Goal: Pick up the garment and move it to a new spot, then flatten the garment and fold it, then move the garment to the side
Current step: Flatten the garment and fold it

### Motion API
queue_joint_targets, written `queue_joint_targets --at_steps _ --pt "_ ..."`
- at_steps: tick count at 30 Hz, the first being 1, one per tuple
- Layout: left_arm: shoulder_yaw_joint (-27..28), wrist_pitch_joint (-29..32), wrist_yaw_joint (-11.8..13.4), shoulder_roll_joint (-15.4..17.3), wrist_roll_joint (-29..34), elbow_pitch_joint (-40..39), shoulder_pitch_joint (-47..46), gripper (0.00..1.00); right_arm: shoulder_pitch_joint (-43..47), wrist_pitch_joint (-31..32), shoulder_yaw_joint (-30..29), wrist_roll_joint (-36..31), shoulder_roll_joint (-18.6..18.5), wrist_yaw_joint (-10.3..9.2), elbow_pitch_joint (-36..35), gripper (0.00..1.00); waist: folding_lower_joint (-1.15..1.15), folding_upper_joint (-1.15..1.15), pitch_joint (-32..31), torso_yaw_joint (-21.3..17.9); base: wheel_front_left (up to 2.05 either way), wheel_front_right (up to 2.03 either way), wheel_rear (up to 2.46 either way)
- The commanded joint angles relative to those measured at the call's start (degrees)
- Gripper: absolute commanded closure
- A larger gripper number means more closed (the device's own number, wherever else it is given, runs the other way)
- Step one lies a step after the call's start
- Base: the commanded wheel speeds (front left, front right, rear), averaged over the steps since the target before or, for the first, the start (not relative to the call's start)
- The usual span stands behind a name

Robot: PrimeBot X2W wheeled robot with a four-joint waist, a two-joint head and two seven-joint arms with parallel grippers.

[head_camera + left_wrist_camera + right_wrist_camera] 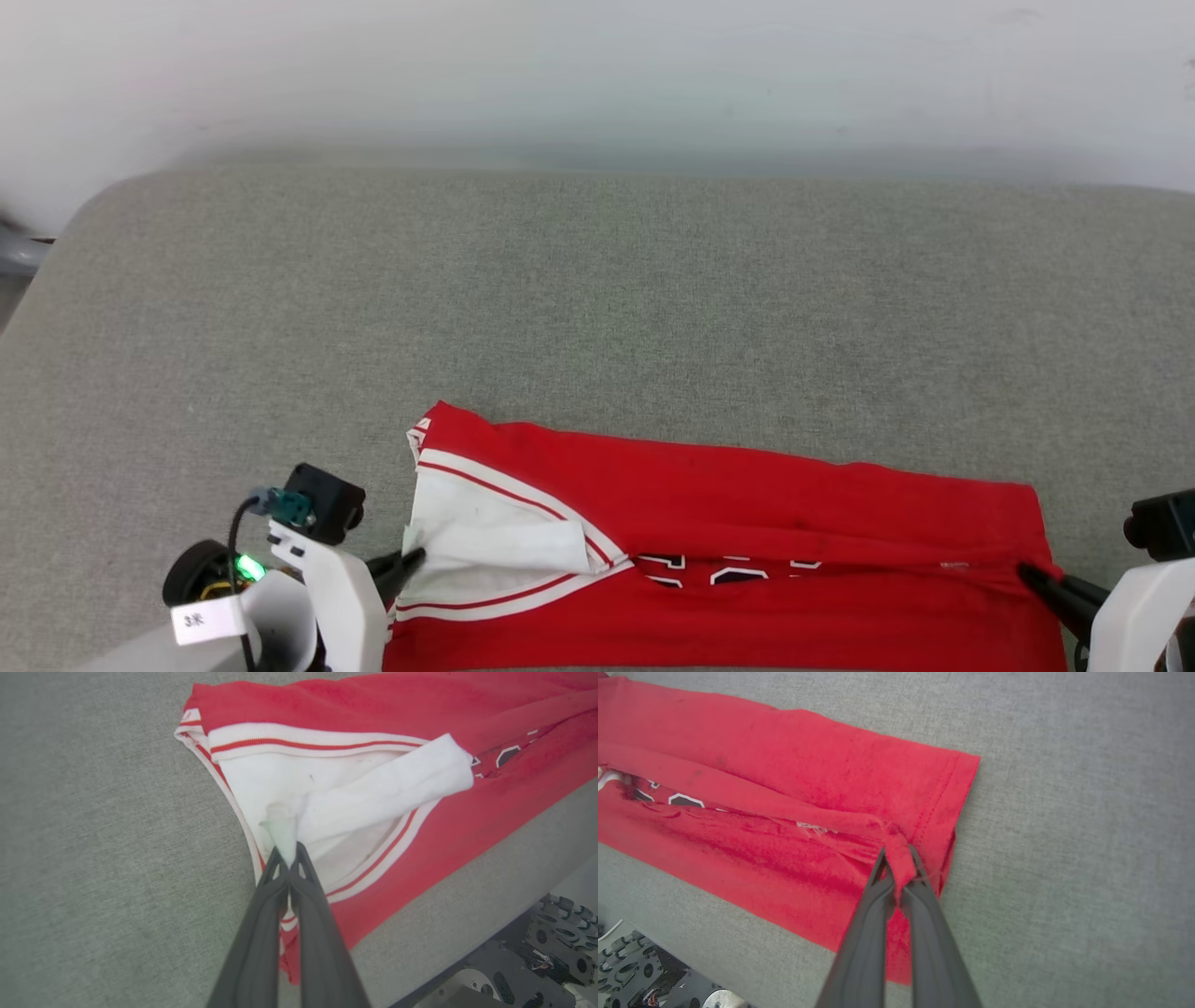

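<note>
The garment (pixel 728 523), a red jersey with a white sleeve and striped trim, lies folded lengthwise near the front edge of the grey cushion (pixel 597 299). Black white-edged lettering peeks out along the fold. My left gripper (pixel 415 558) is shut on the white sleeve fabric (pixel 285 826) at the garment's left end. In the left wrist view my left gripper (pixel 289 856) pinches a small peak of white cloth. My right gripper (pixel 1027 571) is shut on a bunch of red fabric at the hem corner, and in the right wrist view my right gripper (pixel 899 858) grips the garment (pixel 784 798).
The grey cushioned surface stretches wide behind and to both sides of the garment. A pale wall (pixel 597 75) rises behind it. The robot's base (pixel 537 961) shows below the cushion's front edge in the wrist views.
</note>
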Motion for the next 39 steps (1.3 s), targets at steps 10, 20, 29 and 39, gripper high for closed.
queue_joint_targets --at_steps 10,20,29,39 --pt "-0.5 -1.7 -1.3 -3.9 -1.8 6.2 3.3 1.0 1.8 -1.0 1.1 -0.8 2.8 -0.09 4.7 1.0 0.0 0.0 2.1 0.1 0.0 0.0 0.0" --pt "4.0 -13.4 5.7 -3.7 0.4 4.7 5.2 0.0 2.5 -5.4 -2.7 1.4 2.2 -0.08 -0.3 0.0 0.0 0.0 -1.0 0.0 0.0 0.0 0.0" --pt "11.6 -19.0 15.5 -3.3 5.8 -1.2 8.4 0.0 3.7 0.1 -9.2 2.3 -0.8 -0.07 -5.5 0.0 0.0 0.0 -2.3 0.9 0.0 0.0 0.0" --pt "35.6 -19.1 20.6 -11.9 26.8 -9.2 23.0 0.0 2.4 16.7 -10.9 8.6 -3.9 -0.07 -0.5 0.0 0.0 0.0 -0.3 4.7 0.0 0.0 0.0"
